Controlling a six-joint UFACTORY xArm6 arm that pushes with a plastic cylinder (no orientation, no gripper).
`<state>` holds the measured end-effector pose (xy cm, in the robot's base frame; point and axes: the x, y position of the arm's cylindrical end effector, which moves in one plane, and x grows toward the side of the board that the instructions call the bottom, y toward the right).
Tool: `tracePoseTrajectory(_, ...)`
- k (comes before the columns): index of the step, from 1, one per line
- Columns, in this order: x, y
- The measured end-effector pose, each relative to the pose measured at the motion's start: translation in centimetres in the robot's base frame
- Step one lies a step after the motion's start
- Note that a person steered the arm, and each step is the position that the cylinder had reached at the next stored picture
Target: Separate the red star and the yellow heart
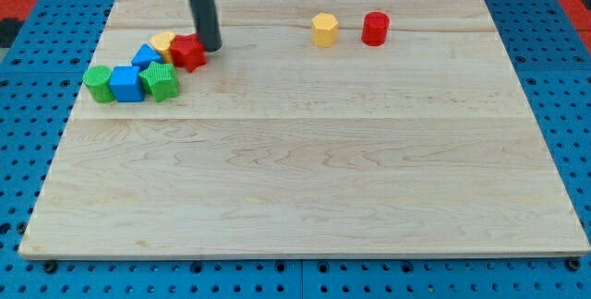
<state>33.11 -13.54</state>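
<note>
The wooden board carries a cluster at the view's upper left, where the yellow heart is partly hidden behind the red star and touches it, so its shape is hard to confirm. The dark rod is cut off at the view's top; my tip rests against the star's right side, holding nothing. A blue block, blue cube, two green blocks, a yellow hexagon and a red cylinder complete the inventory.

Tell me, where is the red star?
The red star sits near the view's top left, touching the yellow heart on its left, with my tip right beside its right edge.
</note>
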Motion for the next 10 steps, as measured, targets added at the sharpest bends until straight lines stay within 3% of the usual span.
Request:
tracePoseTrajectory(2,0.0,-0.1)
tracePoseTrajectory(3,-2.4,-2.6)
tracePoseTrajectory(4,-1.2,-5.5)
tracePoseTrajectory(6,-2.3,-5.5)
tracePoseTrajectory(7,-3.7,-0.6)
tracePoseTrajectory(8,-2.1,12.4)
tracePoseTrajectory(9,3.0,22.9)
tracePoseTrajectory(10,0.9,33.2)
